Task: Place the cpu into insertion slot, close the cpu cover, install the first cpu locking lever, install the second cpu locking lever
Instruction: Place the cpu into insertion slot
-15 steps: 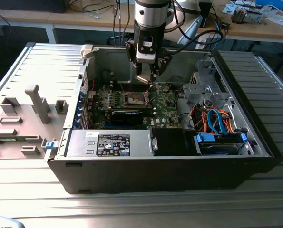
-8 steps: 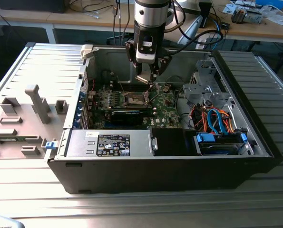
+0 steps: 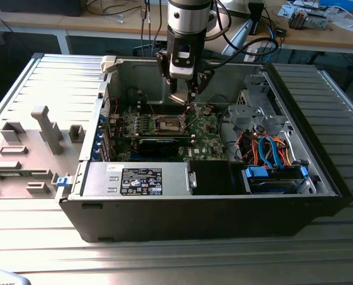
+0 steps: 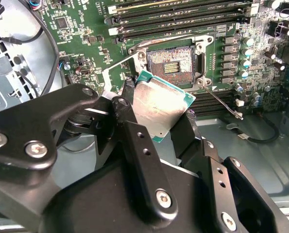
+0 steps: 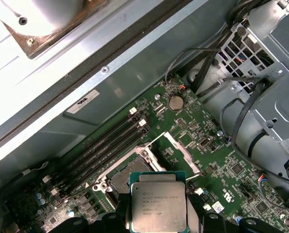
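My gripper (image 4: pixel 156 116) is shut on the cpu (image 4: pixel 161 109), a flat square chip with a dull silver top and green edge, held by two opposite sides and tilted. It hangs just above the green motherboard (image 4: pixel 81 29), short of the insertion slot (image 4: pixel 176 60), whose brownish contact field lies bare. In the first wrist view the cpu (image 5: pixel 158 206) covers part of the insertion slot (image 5: pixel 125 178). The cpu cover (image 5: pixel 180 151) stands swung up beside the socket. A thin wire lever (image 4: pixel 222 102) sticks out loose from a socket corner. In the exterior view the gripper (image 3: pixel 187 104) hovers inside the open case.
Long memory slots (image 4: pixel 183 14) run beside the socket. A metal drive cage (image 3: pixel 253 113) with blue and orange cables (image 3: pixel 271 151) sits to the exterior view's right. The power supply (image 3: pixel 137 178) lies at the case front, and the case wall (image 5: pixel 110 82) rises behind the board.
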Controlling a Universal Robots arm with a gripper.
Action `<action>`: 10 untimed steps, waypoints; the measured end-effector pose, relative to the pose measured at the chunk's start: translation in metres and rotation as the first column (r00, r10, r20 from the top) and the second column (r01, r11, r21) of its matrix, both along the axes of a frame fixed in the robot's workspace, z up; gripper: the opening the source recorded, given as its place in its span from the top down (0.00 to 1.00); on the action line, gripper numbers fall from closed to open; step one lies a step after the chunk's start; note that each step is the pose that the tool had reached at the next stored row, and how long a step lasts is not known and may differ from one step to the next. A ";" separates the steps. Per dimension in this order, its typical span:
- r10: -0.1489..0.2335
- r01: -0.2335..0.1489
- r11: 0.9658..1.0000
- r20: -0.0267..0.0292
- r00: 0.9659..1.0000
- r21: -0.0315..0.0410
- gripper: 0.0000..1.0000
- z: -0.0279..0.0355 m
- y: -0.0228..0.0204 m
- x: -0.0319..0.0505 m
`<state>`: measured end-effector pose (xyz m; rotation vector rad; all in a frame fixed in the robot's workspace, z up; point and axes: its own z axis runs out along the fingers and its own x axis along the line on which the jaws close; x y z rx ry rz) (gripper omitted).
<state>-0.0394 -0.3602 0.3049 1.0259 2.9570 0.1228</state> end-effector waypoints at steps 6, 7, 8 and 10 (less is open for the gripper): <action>-0.002 0.002 1.000 0.000 1.000 0.000 0.45 0.0000 0.0000 0.0000; -0.003 0.003 1.000 0.000 1.000 0.000 0.45 0.0000 0.0000 0.0000; -0.003 0.003 1.000 0.000 1.000 0.000 0.45 0.0000 0.0000 0.0000; -0.006 0.006 1.000 0.000 1.000 0.000 0.45 0.0000 0.0000 0.0000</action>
